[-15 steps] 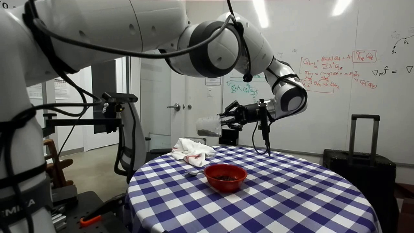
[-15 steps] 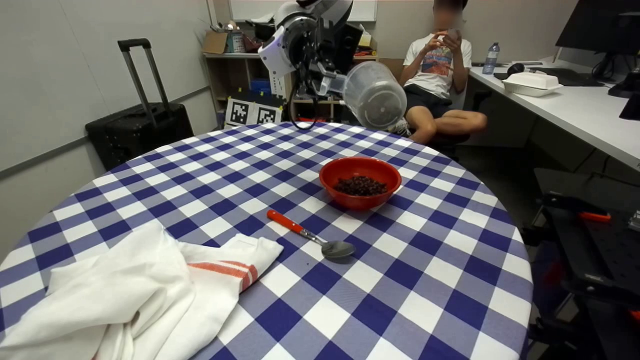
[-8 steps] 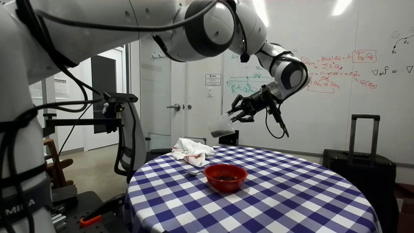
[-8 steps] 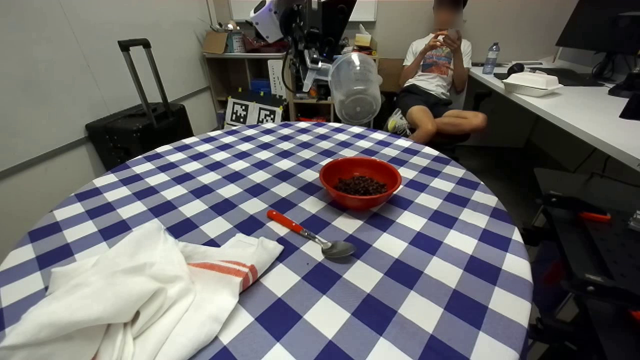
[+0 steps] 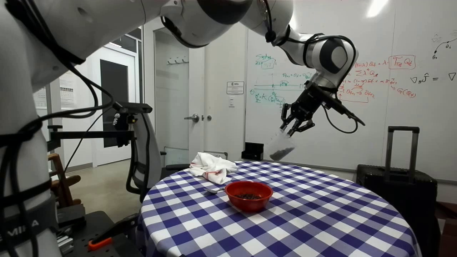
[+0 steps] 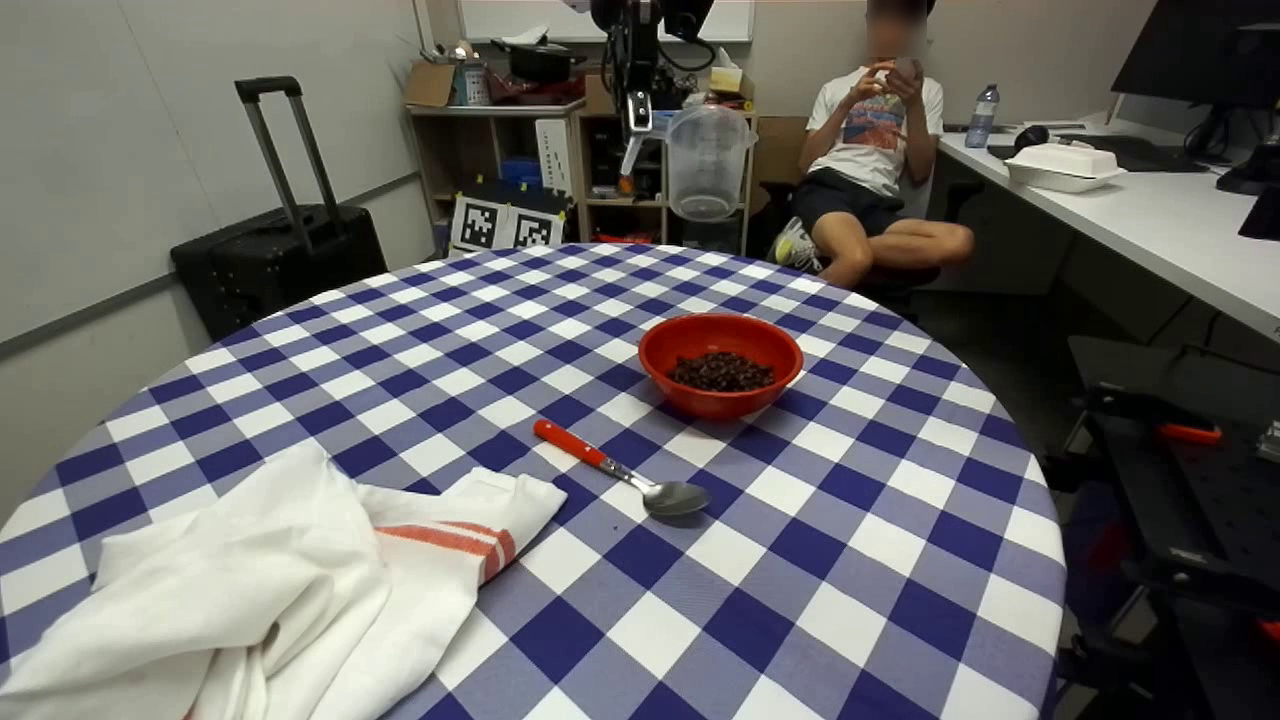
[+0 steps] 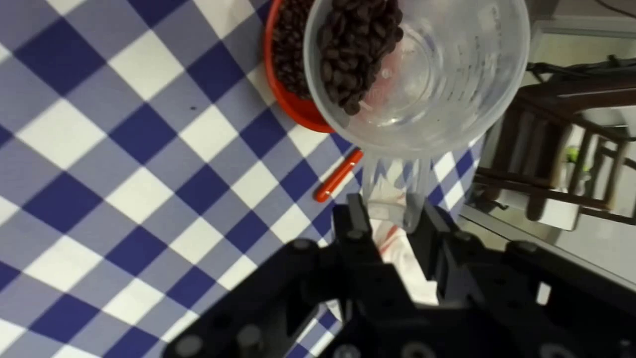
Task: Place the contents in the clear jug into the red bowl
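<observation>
We note the white robot arm with black joints (image 5: 200, 28) cut off at the top and left in an exterior view. The blue-and-white checked round table (image 6: 850, 600) runs past the lower edge in both exterior views. A seated person in a white printed T-shirt (image 6: 875, 140), face blurred and head cropped, appears in an exterior view. The white cloth with red stripes (image 6: 290, 590) is cropped at the left and bottom there; in the wrist view we see part of it, behind the black two-fingered gripper (image 7: 387, 214), whose body is blurred. We find the gripper clenched on the handle (image 7: 396, 176) of the clear plastic jug (image 7: 447, 94), held off the table, higher than the round red bowl (image 6: 720, 405) and to its side. The wrist view cuts off both vessels at its upper edge, the jug covering part of the bowl. The red-handled metal spoon (image 6: 622, 471) lies near the bowl; its metal end (image 5: 214, 190) alone shows in an exterior view, while the wrist view shows the red end (image 7: 339, 176), the rest lying behind the jug. Inside the jug, the wrist view resolves the contents (image 7: 355, 54) as small dark brown pieces; in an exterior view the jug is tilted and we make out only a grey mass (image 5: 282, 153). Similar pieces (image 6: 722, 372) lie in the bowl.
</observation>
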`<control>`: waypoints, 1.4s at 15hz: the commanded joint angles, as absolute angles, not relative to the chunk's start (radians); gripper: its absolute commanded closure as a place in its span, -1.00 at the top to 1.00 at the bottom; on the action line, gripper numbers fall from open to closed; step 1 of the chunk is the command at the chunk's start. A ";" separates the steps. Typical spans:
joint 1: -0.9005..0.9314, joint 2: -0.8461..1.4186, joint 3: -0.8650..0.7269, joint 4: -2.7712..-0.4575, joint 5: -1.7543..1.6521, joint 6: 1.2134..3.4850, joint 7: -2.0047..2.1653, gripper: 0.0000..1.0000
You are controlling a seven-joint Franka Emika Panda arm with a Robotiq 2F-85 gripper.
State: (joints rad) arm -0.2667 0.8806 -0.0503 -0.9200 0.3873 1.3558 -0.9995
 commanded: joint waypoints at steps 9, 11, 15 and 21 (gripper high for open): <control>-0.166 0.586 -0.190 -1.531 0.058 2.094 -0.824 -0.87; -0.159 0.561 -0.202 -1.613 -0.039 2.191 -0.714 -0.87; -0.132 0.530 -0.230 -1.732 -0.238 2.278 -0.426 -0.87; -0.151 0.505 -0.169 -1.811 -0.243 2.242 -0.220 -0.87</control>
